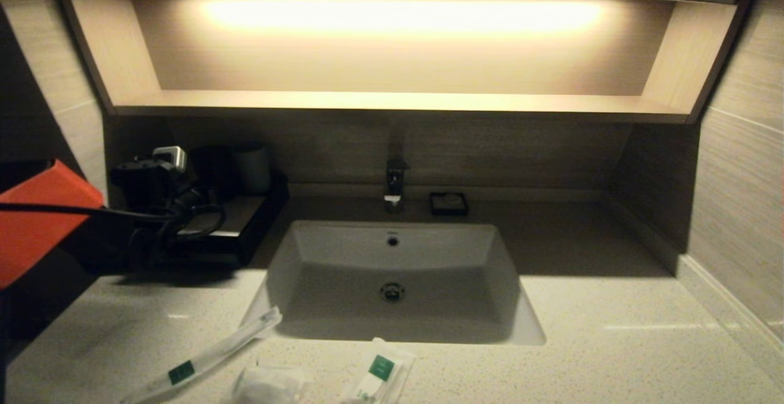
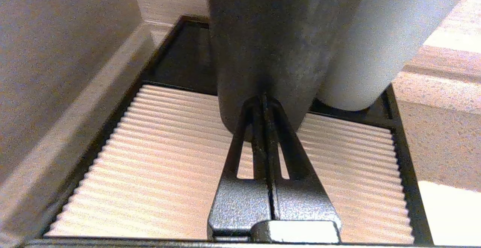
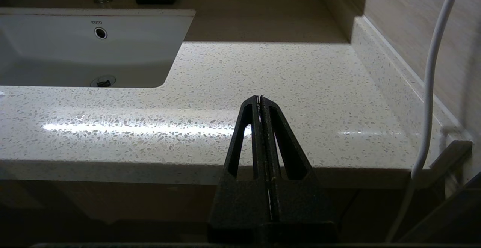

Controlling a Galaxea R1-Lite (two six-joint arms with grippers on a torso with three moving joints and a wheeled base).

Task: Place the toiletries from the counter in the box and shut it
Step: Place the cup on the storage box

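Three white see-through packets with green labels lie on the counter (image 1: 612,330) in front of the sink: a long thin one (image 1: 196,358), a small puffy one (image 1: 269,385) and a shorter one (image 1: 383,373). The black box (image 1: 248,223) stands at the back left. My left gripper (image 2: 263,99) is shut and empty, low over the box's ribbed pale top panel (image 2: 150,158), its tips right at the dark cup (image 2: 263,34). My right gripper (image 3: 260,97) is shut and empty, off the counter's (image 3: 263,71) front edge, right of the sink.
A dark cup (image 1: 211,168) and a grey cup (image 1: 252,165) stand on the back of the box. The white sink (image 1: 392,281), the tap (image 1: 395,183) and a small black soap dish (image 1: 449,203) lie toward the wall. A lit shelf (image 1: 398,101) hangs above.
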